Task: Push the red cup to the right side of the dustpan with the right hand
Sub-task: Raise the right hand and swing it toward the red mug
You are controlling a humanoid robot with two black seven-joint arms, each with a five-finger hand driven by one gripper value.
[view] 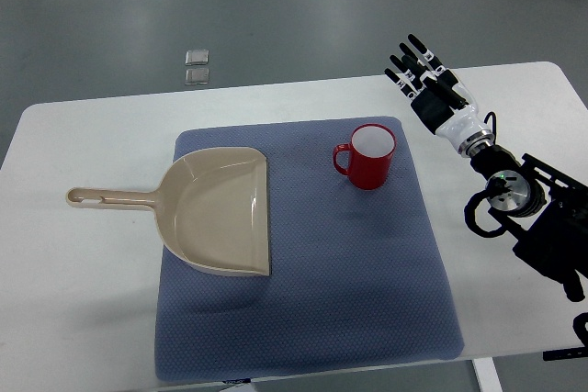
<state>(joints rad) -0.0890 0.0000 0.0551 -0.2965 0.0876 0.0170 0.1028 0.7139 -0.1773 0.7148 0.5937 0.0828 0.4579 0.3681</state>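
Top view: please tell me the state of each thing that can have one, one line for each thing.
Red cup: upright, empty, handle to the picture's left, on the mat right of the dustpan, untouched.
Dustpan: lying flat, empty, handle pointing to the picture's left, pan on the mat.
Mat: spread flat on the table.
Right robot hand: open, fingers spread, holding nothing, apart from the cup.
Left robot hand: not in view.

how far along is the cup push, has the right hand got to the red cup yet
The red cup already stands upright on the blue mat, to the right of the dustpan, with a clear gap between them. The right hand is up past the mat's far right corner, fingers spread, not touching the cup. Nothing is in hand. If the cup must go further, contact and the push remain.
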